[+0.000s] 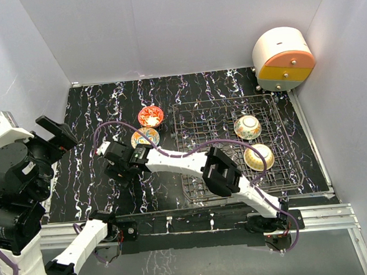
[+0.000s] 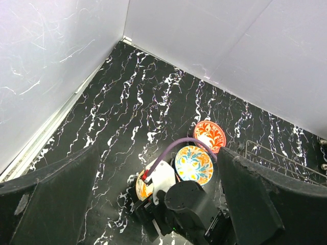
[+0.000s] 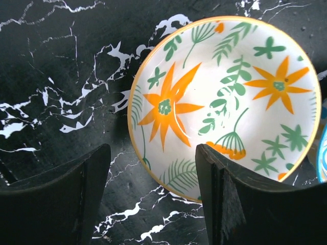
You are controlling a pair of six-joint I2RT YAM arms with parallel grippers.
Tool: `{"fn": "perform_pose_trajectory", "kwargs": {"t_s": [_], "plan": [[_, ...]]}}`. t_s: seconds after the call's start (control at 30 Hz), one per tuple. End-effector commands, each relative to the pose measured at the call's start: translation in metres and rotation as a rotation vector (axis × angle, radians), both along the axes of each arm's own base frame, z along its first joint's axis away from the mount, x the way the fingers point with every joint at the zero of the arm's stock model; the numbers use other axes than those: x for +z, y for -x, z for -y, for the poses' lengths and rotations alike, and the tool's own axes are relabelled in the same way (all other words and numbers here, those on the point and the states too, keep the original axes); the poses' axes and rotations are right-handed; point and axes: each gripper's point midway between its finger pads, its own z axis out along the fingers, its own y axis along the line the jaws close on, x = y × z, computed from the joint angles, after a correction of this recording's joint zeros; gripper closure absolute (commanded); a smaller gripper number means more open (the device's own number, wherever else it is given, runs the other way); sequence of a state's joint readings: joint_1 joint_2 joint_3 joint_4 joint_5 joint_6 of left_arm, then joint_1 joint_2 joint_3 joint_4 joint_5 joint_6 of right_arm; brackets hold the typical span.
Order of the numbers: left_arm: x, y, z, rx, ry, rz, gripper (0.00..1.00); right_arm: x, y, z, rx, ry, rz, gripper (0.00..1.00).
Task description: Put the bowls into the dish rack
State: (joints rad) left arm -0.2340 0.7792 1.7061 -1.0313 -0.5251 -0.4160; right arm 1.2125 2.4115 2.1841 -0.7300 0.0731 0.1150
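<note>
The right claw is hanging low over the black, white-veined marble-pattern worktop, and its jaws are standing spread. One finger is overlapping the near rim of a cream round ceramic bowl with orange flowers and green leaves. The other finger is lying over bare worktop just outside that rim. It cannot be told whether either finger is touching the bowl. This bowl is sitting upright on the worktop, left of the dark rectangular wire-grid dish rack.

Just beside it, a yellow round ceramic bowl with a blue-and-orange floral inside is sitting upright. A red-orange round ceramic bowl is sitting right behind that one, nearer the back wall. Both are lying outside the rack, near its left edge.

Inside the rack, on its right side, two bowls are resting tilted among the wires. These are a cream-sided round ceramic bowl toward the back and a yellow-lined round ceramic bowl toward the front, near each other.

The left claw is hanging raised at the left of the worktop, well apart from every bowl. Its jaws are spread wide and holding nothing.

A white, orange and yellow round drawer unit is standing at the back right corner, behind the rack.
</note>
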Motion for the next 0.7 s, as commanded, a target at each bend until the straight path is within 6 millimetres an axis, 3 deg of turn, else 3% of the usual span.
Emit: {"fn": "perform_pose_trajectory", "kwargs": {"t_s": [0.0,0.07,0.2,0.27,0.37,0.4,0.53,0.67], "plan": [[-0.003,0.001,-0.002,0.008,-0.006,-0.007,0.03,0.007,-0.011,-0.015,0.044,-0.019,0.104,0.32],[-0.002,0.001,-0.002,0.009,-0.006,-0.008,0.03,0.003,-0.012,-0.014,0.046,-0.007,0.114,0.33],[-0.002,0.001,-0.003,0.014,-0.010,-0.007,0.03,-0.001,-0.015,-0.013,0.042,0.001,0.131,0.44],[-0.002,0.000,-0.003,0.013,-0.010,-0.008,0.03,0.001,-0.016,-0.012,0.039,-0.003,0.141,0.55],[-0.002,-0.001,-0.002,0.013,-0.009,-0.007,0.03,0.012,-0.013,-0.015,0.054,-0.028,0.144,0.82],[-0.002,-0.002,-0.002,0.013,-0.008,-0.006,0.03,0.017,-0.011,-0.016,0.062,-0.042,0.141,0.88],[-0.003,-0.004,-0.001,0.011,-0.003,-0.004,0.03,0.046,0.003,-0.025,0.109,-0.128,0.098,0.92],[-0.005,-0.008,0.001,0.007,-0.001,-0.005,0.03,0.104,0.032,-0.040,0.184,-0.305,-0.015,0.92]]}}
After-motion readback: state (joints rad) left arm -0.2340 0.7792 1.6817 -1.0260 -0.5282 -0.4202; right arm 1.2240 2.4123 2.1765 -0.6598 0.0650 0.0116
